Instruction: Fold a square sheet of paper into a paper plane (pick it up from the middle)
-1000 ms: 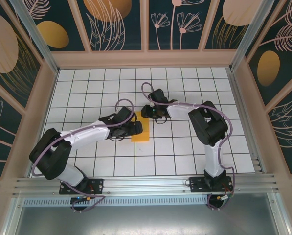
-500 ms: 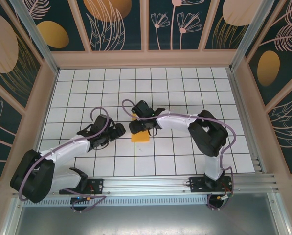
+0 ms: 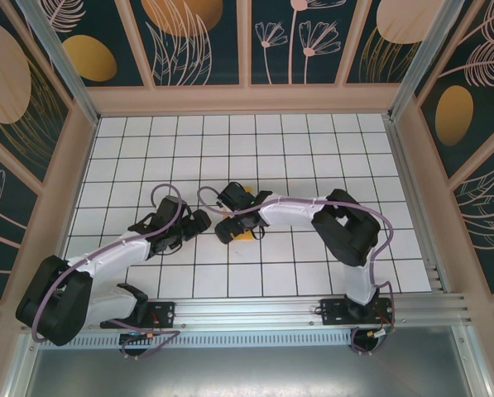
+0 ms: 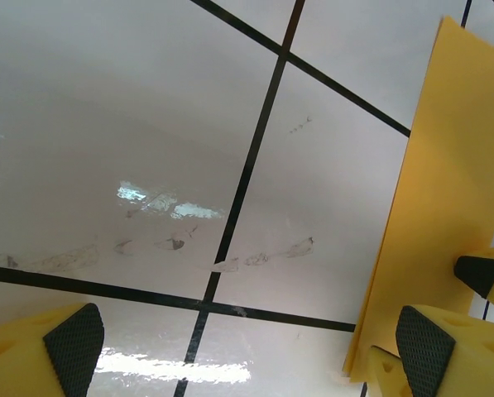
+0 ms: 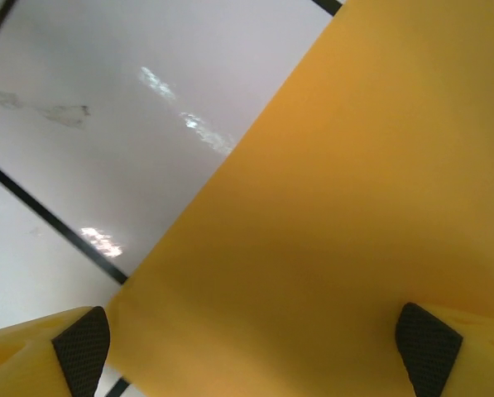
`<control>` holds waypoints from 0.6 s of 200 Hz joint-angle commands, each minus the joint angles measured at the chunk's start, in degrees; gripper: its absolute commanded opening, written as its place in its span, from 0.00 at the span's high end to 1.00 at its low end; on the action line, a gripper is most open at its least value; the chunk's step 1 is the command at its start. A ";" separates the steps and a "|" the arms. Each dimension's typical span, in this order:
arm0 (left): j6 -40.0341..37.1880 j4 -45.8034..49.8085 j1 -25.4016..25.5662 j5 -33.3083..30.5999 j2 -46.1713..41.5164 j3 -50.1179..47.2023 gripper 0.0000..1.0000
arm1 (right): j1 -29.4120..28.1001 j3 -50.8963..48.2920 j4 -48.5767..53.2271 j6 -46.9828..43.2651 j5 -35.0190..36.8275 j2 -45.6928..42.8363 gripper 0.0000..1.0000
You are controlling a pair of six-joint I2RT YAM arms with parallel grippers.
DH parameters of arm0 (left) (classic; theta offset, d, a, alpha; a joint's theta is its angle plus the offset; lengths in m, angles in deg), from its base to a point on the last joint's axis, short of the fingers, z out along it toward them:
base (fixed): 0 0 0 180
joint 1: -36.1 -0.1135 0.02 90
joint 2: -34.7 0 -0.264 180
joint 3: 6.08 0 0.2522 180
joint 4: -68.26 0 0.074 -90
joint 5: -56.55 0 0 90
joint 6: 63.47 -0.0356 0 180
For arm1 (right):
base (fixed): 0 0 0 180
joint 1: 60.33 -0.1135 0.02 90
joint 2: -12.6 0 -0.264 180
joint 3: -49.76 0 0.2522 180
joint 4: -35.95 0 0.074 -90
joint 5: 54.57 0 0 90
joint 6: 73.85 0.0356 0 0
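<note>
**Orange-yellow sheet is lying flat beneath wide-spread fingers**

On the white grid table [image 3: 313, 149], the square sheet of paper [image 5: 329, 207] is lying flat near the middle, and no dart shape is showing on it. The right gripper [image 5: 255, 347] is hanging directly over it. Its fingers are spread wide, so the orange surface is filling the space between its black pads [image 5: 429, 339]. Whether those pads are touching the paper cannot be told. The left gripper [image 4: 247, 356] is sitting just beside the sheet's edge on its own arm's side. It is also spread wide and holding nothing, with bare tile between its fingers and one finger close to the paper's corner.

Trouble looks likeliest at the pickup. The thin paper is lying flush on glossy tile, so fingers pinching downward are likely to skid it sideways. They could also bunch it into a wrinkle instead of lifting it, spoiling the clean creases a plane needs. A grip landing off the middle is risking a drooping, twisting sheet. Both grippers are working close together over one small sheet. A finger could nudge the edge out of square, or the two grippers could knock into each other.
</note>
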 commanded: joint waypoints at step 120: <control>-1.19 -0.22 -0.56 1.63 -0.63 1.41 0.07 | 4.02 -6.64 -0.51 0.59 -3.53 4.05 0.44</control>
